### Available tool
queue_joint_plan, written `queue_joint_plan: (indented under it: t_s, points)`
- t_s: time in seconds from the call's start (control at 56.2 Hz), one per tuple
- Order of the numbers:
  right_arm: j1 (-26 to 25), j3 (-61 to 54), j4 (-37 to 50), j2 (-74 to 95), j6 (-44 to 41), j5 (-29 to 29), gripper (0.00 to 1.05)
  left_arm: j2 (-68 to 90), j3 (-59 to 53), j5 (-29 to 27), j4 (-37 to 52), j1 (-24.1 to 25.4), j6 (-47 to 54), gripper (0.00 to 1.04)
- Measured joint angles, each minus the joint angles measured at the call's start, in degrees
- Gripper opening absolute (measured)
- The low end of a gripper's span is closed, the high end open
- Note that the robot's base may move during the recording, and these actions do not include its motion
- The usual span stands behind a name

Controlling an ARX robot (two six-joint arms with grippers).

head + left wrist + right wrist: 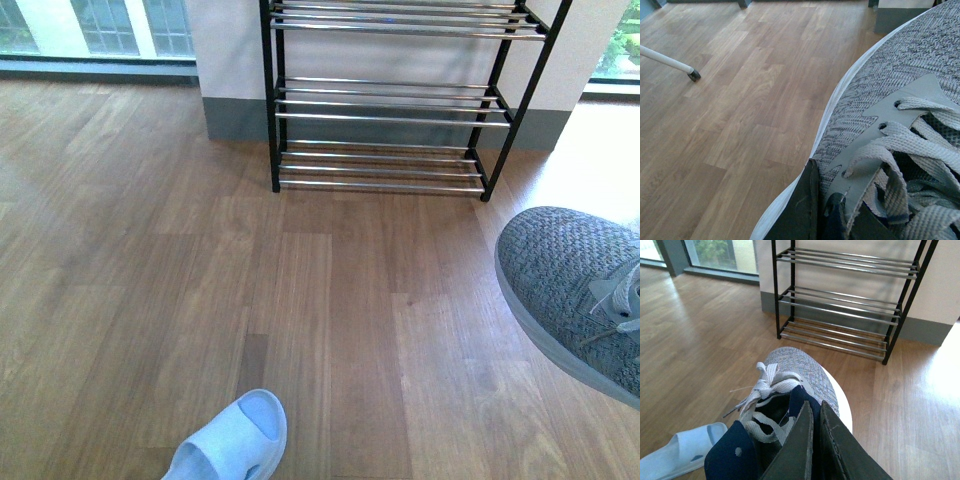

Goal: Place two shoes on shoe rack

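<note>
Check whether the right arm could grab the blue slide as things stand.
Probably not yet: its fingers are closed on the collar of the grey sneaker, so they are occupied. The slide itself lies in the open on the floor.

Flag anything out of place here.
One pale blue open-toe slide lies alone on the wood floor, well short of the black-framed chrome-bar shoe rack, its mate not in view. The grey knit sneaker hangs in the right claw. Nothing looks spilled or damaged.
</note>
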Motion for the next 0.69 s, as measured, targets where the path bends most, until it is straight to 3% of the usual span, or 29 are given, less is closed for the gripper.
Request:
queue_joint_plan:
  t_s: [0.694]
  points:
    - [0.0,0.0,0.0,0.0,0.0,0.3,0.01,0.0,0.0,0.2,0.0,0.0,0.0,0.02]
